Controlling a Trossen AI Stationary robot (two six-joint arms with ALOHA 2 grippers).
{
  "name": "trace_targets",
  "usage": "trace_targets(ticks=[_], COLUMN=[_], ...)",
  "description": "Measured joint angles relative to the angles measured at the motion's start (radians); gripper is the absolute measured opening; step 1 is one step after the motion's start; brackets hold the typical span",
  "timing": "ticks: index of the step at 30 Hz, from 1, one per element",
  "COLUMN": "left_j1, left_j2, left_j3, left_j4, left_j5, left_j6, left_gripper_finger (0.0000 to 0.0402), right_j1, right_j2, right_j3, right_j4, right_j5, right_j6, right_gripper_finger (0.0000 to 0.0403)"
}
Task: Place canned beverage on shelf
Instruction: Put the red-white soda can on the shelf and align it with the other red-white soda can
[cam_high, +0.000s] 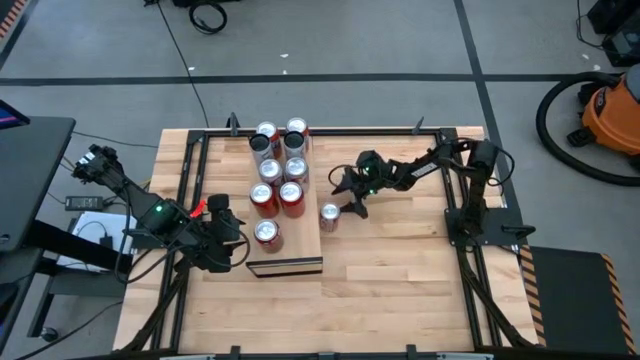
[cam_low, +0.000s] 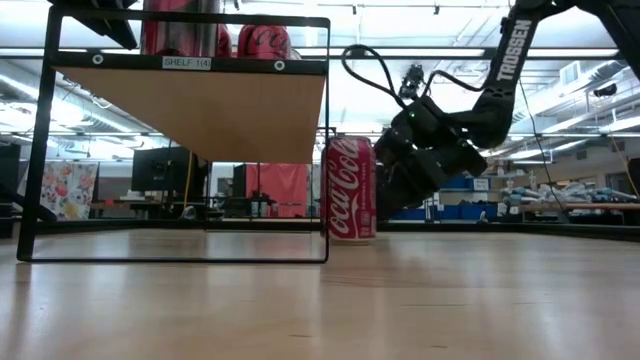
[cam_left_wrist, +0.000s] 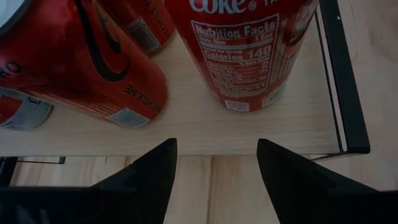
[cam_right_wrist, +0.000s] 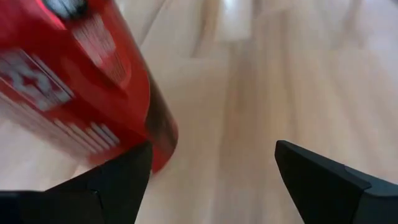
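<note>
**Both jaws parted and empty, one can beside the shelf**

Parted jaws are seen on the right gripper (cam_high: 348, 192), with nothing held between its fingers; it hangs just beside a single red can (cam_high: 329, 216) standing on the table (cam_high: 400, 270). That can is upright, its long axis vertical, its silver top facing up, and it sits just off the shelf's long edge, on the right arm's side. The shelf (cam_high: 300, 243) is a pale board in a dark frame, its long axis running away from the front edge of the table. Nine cans are counted upright on it: three red nearer the front, four with silver or dark sides behind them, two more red at the far end. The left gripper (cam_left_wrist: 214, 177) is likewise held open on nothing, at the shelf's near corner, facing the closest red can (cam_high: 266, 233).
</note>
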Motion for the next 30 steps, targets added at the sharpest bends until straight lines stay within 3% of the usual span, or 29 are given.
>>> trace_targets(ticks=[11,18,24,30], left_j1=[0.0,0.0,0.0,0.0], left_j2=[0.0,0.0,0.0,0.0], left_j3=[0.0,0.0,0.0,0.0], left_j4=[0.003,0.004,0.005,0.004], left_j5=[0.0,0.0,0.0,0.001], left_j6=[0.0,-0.009,-0.01,-0.026], left_gripper_finger=[0.0233,0.0233,0.0233,0.0233], right_j1=[0.175,0.266,0.336,0.395], right_j2=[-0.005,-0.059,-0.193,-0.249], right_j3=[-0.001,-0.001,-0.006,-0.119], right_j4=[-0.082,-0.194,-0.303,0.004], right_j5=[0.125,0.142,0.436,0.555], right_j6=[0.019,0.072,0.104,0.155], right_gripper_finger=[0.0349,0.0349,0.0349,0.035])
